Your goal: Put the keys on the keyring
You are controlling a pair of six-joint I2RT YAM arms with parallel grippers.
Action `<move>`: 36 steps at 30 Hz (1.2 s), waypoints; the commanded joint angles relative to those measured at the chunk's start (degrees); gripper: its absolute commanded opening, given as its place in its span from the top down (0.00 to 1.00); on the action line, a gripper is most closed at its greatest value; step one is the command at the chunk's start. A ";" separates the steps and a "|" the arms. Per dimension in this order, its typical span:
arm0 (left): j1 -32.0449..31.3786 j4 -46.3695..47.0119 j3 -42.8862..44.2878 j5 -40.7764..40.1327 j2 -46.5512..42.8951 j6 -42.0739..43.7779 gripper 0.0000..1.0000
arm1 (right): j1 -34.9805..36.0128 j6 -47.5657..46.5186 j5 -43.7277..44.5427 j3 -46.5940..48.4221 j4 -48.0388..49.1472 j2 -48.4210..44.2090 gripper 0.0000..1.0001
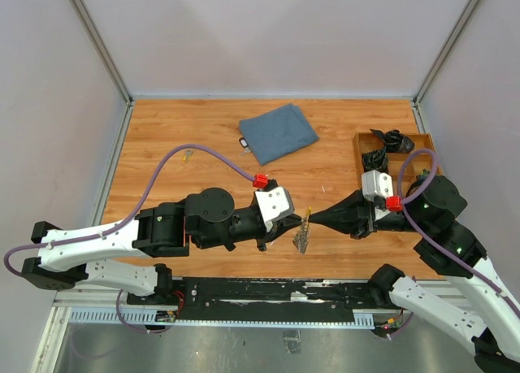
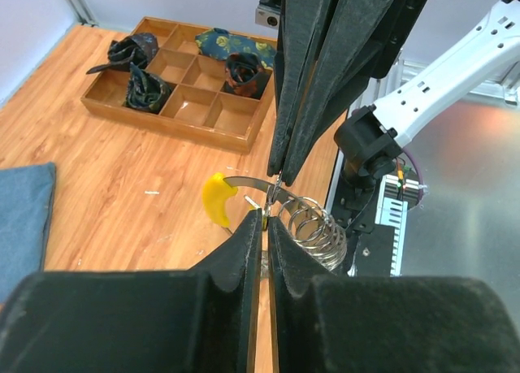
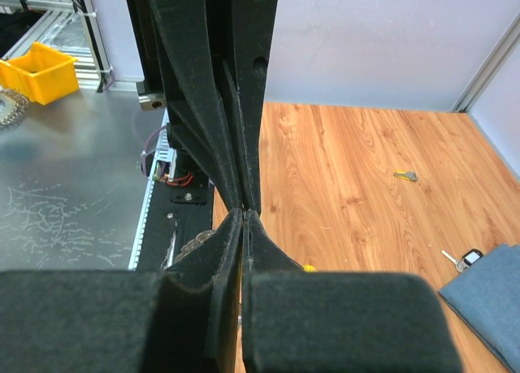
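Note:
The keyring (image 1: 302, 238), a grey coiled metal loop, hangs between my two grippers above the table's near middle. In the left wrist view its coils (image 2: 315, 231) sit just past my fingertips. My left gripper (image 1: 286, 226) (image 2: 266, 219) is shut on the keyring's wire. My right gripper (image 1: 315, 219) (image 2: 276, 178) (image 3: 245, 213) is shut on a thin metal part of the keyring, tip to tip with the left. A loose yellow-tagged key (image 1: 188, 153) (image 3: 405, 175) lies far left. Another key (image 1: 243, 143) (image 3: 461, 261) lies by the cloth.
A folded blue cloth (image 1: 278, 132) (image 3: 487, 300) lies at the back middle. A wooden compartment tray (image 1: 422, 141) (image 2: 162, 123) holding dark items stands at the right, behind my right arm. The metal rail runs along the near edge.

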 commanded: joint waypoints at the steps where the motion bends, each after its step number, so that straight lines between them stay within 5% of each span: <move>1: -0.54 1.88 0.04 -0.55 -0.29 -0.18 0.89 | 0.88 5.00 -0.26 -0.73 9.20 -1.53 1.00; 5: -0.54 3.39 -0.24 -0.58 -0.47 -0.14 1.00 | 0.95 6.05 -0.05 -2.21 11.00 -1.75 1.00; 28: -0.54 3.77 -1.03 -1.57 -1.54 -0.16 0.99 | 0.90 3.48 1.91 -0.67 7.94 -2.11 1.00; 36: -0.54 4.57 -1.38 -1.10 -1.53 -0.07 0.91 | 0.90 3.60 1.82 -0.59 8.13 -1.93 1.00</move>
